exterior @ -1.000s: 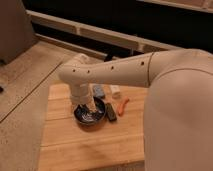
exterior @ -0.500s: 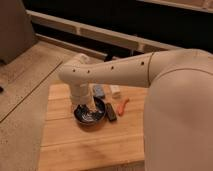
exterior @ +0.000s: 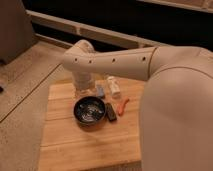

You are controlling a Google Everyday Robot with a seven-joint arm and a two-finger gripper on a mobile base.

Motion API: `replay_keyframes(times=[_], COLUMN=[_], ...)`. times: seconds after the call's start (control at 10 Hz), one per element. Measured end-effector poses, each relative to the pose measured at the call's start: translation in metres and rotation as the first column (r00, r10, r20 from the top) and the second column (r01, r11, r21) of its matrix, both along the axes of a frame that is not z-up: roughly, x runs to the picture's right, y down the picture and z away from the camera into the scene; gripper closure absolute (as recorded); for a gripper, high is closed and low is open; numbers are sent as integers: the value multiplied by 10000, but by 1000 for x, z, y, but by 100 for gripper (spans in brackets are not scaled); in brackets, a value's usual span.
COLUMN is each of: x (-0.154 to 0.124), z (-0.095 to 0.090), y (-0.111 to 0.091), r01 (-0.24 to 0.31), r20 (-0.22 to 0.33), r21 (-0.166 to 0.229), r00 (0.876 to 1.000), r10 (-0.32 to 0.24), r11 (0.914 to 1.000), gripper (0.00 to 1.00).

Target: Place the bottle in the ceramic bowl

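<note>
From where I stand, the pincer (exterior: 85, 93) hangs well above the table at the end of the big cream arm, just behind the back-left rim of the ceramic bowl (exterior: 90, 110). I cannot tell whether it is open or closed. The bottle (exterior: 114, 86) is on the wooden table (exterior: 65, 145), behind the bowl and to its right, apart from the pincer, with a small blue-grey object (exterior: 100, 91) between the two. It seems to lie on its side, though I wouldn't swear to that. A black block (exterior: 111, 111) sits just beside the bowl's right rim. I'd judge the bottle light, stiff and smooth, so likely to roll or skid if nudged. The best hold looks to be across the middle of its body, not the narrow neck. The bowl is hard and glazed, so the bottle should be lowered in, not dropped.
</note>
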State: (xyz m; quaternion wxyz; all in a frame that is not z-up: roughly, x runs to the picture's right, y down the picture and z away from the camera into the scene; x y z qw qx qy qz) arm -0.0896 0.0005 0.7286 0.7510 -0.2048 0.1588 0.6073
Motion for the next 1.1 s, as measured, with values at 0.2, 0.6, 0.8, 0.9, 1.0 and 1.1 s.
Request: replay_keyframes(times=[0.2,0.6,0.8,0.9,1.0,1.1], x=[9,44,35,36,40,41], z=[6,-5,-6,-7,-5,-3], y=[-39,-91,-89,-89,-83,-75], r01=[56,-768,-760,-755,-540,-374], r20=[547,1234,1355,1343,1184,1013], r21=[836,2028,1971,1970,1942,1834], r00=[9985,9910,9895,9897,9925,9947], r10=[-102,523,496,494,313,189], r11=[9965,9762,9774,9775,9795,9823], gripper=[35,35,35,35,35,35])
